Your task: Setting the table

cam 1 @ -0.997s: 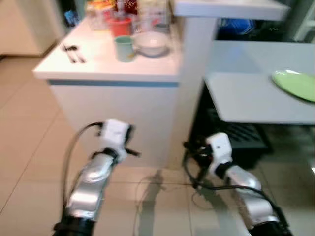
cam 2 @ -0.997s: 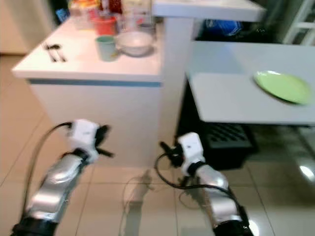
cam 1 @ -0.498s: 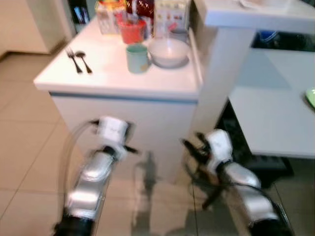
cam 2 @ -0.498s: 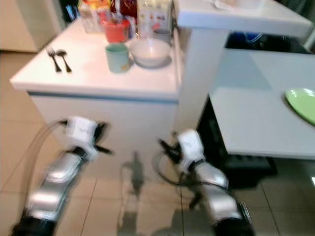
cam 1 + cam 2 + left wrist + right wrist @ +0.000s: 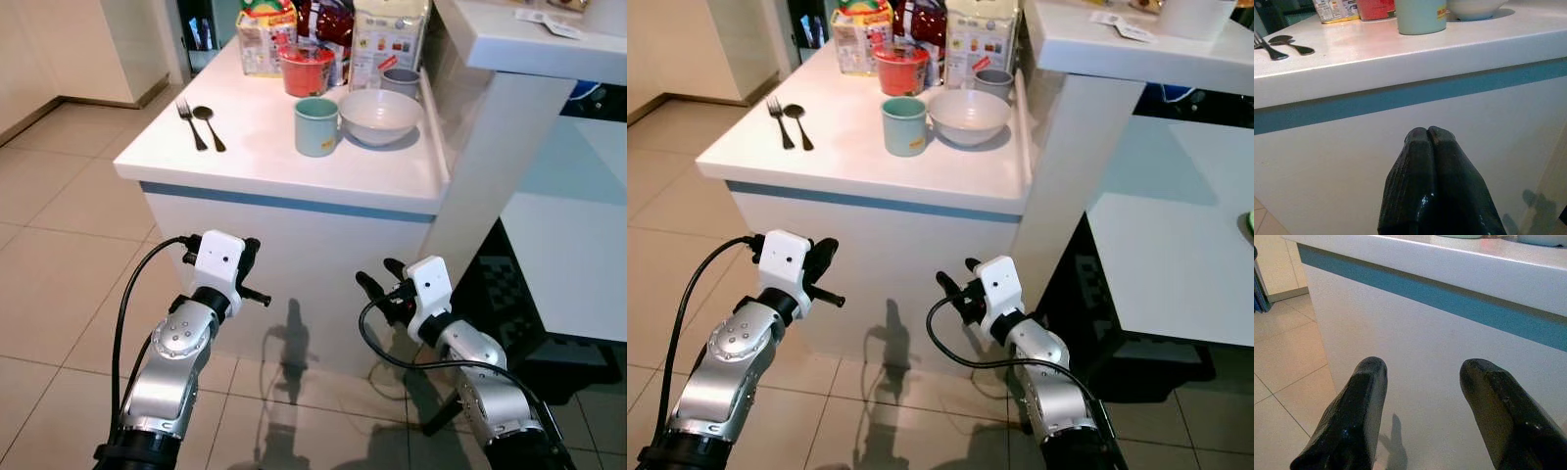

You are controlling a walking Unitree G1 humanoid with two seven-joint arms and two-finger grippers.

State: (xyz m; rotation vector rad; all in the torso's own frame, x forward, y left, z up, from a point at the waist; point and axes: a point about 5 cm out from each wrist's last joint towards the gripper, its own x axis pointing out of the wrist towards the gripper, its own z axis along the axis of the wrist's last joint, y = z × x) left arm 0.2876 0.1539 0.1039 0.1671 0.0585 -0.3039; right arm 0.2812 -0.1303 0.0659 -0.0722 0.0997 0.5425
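Note:
A white counter (image 5: 255, 162) stands in front of me. On it lie a fork (image 5: 186, 122) and a spoon (image 5: 208, 125) at the left, with a pale green mug (image 5: 316, 127) and a white bowl (image 5: 381, 116) further right. My left gripper (image 5: 1428, 131) is shut and holds nothing. It is held pointing at the counter's white front. My right gripper (image 5: 1420, 367) is open and empty, at the same height before the counter's front (image 5: 1415, 328). Both grippers are at about the countertop's height.
A red cup (image 5: 304, 69), a grey cup (image 5: 400, 82) and food boxes (image 5: 265, 29) crowd the counter's back. A raised white ledge (image 5: 529, 39) adjoins it on the right. Beyond is a lower grey table (image 5: 1176, 235) with a black crate (image 5: 519, 304) underneath. Tiled floor lies to the left.
The camera has swung left and closer to the counter, so the grey table and its green plate slid off to the right. Both arms stay in front.

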